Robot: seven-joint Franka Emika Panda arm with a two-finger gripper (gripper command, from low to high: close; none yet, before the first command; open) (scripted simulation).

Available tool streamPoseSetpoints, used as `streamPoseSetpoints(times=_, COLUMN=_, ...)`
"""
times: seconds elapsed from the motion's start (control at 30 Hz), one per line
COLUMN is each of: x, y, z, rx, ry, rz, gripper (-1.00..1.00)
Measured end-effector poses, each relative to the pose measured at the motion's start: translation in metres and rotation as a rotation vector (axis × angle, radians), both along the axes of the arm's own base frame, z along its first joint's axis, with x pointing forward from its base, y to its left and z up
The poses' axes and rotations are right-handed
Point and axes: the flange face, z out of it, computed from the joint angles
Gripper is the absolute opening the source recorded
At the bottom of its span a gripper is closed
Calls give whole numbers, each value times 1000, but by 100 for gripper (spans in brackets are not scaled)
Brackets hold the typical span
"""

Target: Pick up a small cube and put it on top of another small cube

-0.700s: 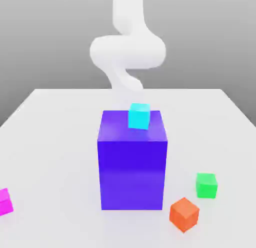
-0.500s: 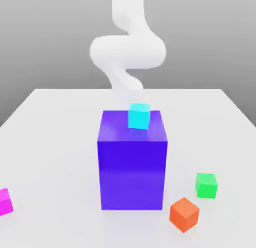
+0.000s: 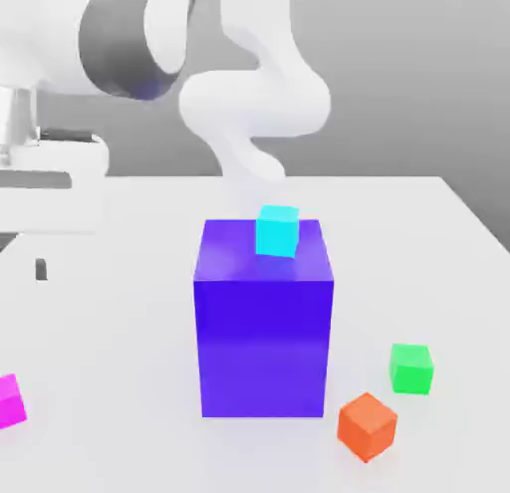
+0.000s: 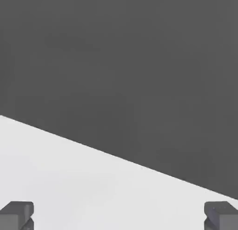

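The gripper is spread wide with nothing between its fingers, above the surface near its edge at the exterior view's left. The pink cube lies toward the near corner on that side. The green cube sits toward the right edge, near the orange cube. The cyan cube rests on the blue block.

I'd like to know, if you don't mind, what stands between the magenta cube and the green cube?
In the exterior view, the big purple-blue block stands between the magenta cube and the green cube.
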Motion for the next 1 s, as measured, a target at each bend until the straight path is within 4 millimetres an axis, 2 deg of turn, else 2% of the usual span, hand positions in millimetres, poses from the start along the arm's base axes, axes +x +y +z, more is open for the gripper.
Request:
streamPoseSetpoints(times=0.13, x=-25, y=-33, z=-69, rx=9, ry=100, rz=78, gripper=0)
streamPoseSetpoints(times=0.27, x=-62, y=-63, z=-137, rx=32, ry=194, rz=147, gripper=0)
streamPoseSetpoints(times=0.4, x=-71, y=-70, z=-193, rx=39, ry=213, rz=162, gripper=0)
streamPoseSetpoints(times=0.43, x=-71, y=-70, z=-207, rx=39, ry=213, rz=163, gripper=-100)
streamPoseSetpoints(times=0.6, x=-72, y=-70, z=-207, rx=42, ry=214, rz=163, gripper=-100)
streamPoseSetpoints(times=0.63, x=-72, y=-69, z=-213, rx=42, ry=215, rz=163, gripper=-100)
streamPoseSetpoints(times=0.67, x=-72, y=-70, z=-210, rx=42, ry=215, rz=163, gripper=-100)
streamPoseSetpoints(times=0.8, x=-72, y=-70, z=-164, rx=42, ry=215, rz=163, gripper=-100)
streamPoseSetpoints(times=0.83, x=-61, y=-62, z=-153, rx=39, ry=206, rz=191, gripper=-100)
streamPoseSetpoints(times=0.87, x=-40, y=-45, z=-145, rx=32, ry=189, rz=257, gripper=-100)
streamPoseSetpoints(times=1.0, x=20, y=43, z=-125, rx=12, ry=138, rz=593, gripper=-100)
